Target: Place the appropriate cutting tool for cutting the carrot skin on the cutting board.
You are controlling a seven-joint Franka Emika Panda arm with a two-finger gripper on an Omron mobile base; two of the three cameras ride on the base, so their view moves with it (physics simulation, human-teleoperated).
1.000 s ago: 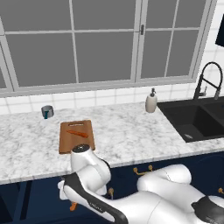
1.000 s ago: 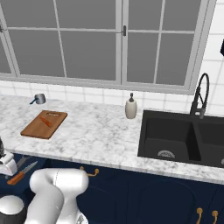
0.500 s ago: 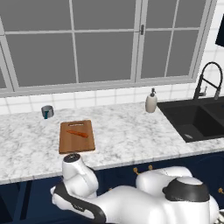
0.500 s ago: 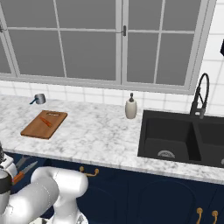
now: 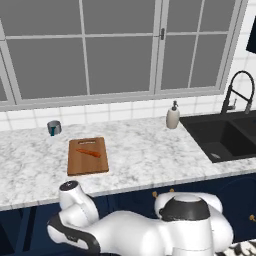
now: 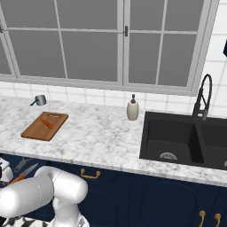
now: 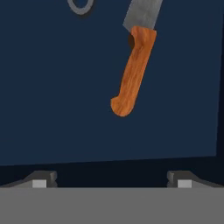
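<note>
The cutting board (image 5: 88,162) (image 6: 37,131) lies on the marble counter with the small orange carrot (image 5: 90,153) (image 6: 45,123) on it. My arm bends down below the counter's front edge at the left. In the hand view my gripper (image 7: 111,181) is open with nothing between its fingertips (image 7: 43,180). It hangs above a dark blue drawer floor. An orange-handled knife (image 7: 132,72) (image 6: 23,174) lies there, ahead of the fingers. The grey cutting tool (image 6: 21,164) lies beside the knife; a grey ring (image 7: 81,5) at the top edge of the hand view seems to be part of it.
A grey cup (image 5: 53,127) (image 6: 40,100) stands behind the board. A soap dispenser (image 5: 172,116) (image 6: 132,108) stands by the black sink (image 5: 225,137) (image 6: 177,137) with its faucet (image 6: 202,98). The counter's front edge (image 5: 125,187) overhangs the drawer.
The arm has sunk lower in front of the cabinets, taking the hand down toward the drawer. The gripper has stayed open. Board and carrot have not moved.
</note>
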